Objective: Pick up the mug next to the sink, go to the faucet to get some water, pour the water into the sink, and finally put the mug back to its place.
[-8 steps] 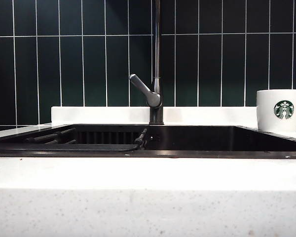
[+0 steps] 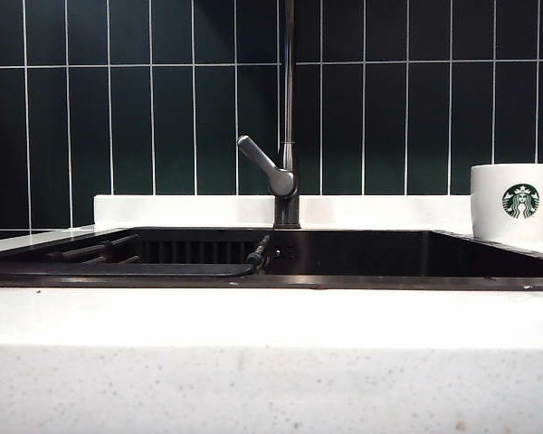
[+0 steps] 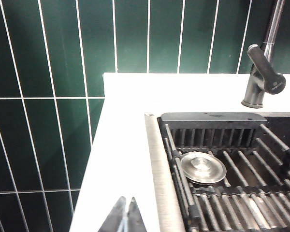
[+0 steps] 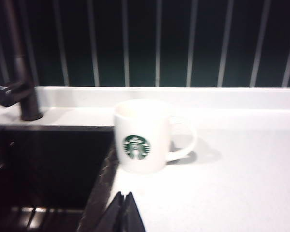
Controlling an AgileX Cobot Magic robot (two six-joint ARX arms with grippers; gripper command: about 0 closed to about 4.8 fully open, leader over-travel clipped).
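ITEM: mug (image 4: 144,137). White glazed ceramic, green round logo facing the right wrist cam, loop handle on the side away from the sink. Upright on white speckled counter (image 4: 232,183), just beside sink (image 2: 344,258) rim, at far right in ext. view (image 2: 516,201). Appears empty; interior not visible.

HANDLING (est.): rigid, no give under the pads. Moderately heavy for its size, heavier once filled. Glaze smooth, likely slippery, esp. if wet. Brittle: chips or breaks on a drop or a knock against stone edge or faucet (image 2: 288,117). Set-down to be gentle.

GRIP PTS (est.): handle loop = narrow, fits between fingers, resists twisting during pour. Alt: rim wall, one finger inside, one outside. Body probably too wide, too slick for a sure pinch.

RIGHT GRIPPER (image 4: 124,209): fingers pressed together, tips touching, nothing held. Above counter by sink corner, short of mug, no contact.

LEFT GRIPPER (image 3: 125,215): fingers together, empty. Over the counter strip on the opp. side of sink, well apart from mug.

OTHER: black rack (image 3: 232,193) in basin w/ round metal drain cover (image 3: 203,167). Faucet lever (image 2: 264,165) slanted, behind basin at centre.

STATUS (est.): pickup not yet begun; right gripper nearer, needs to spread before approach.
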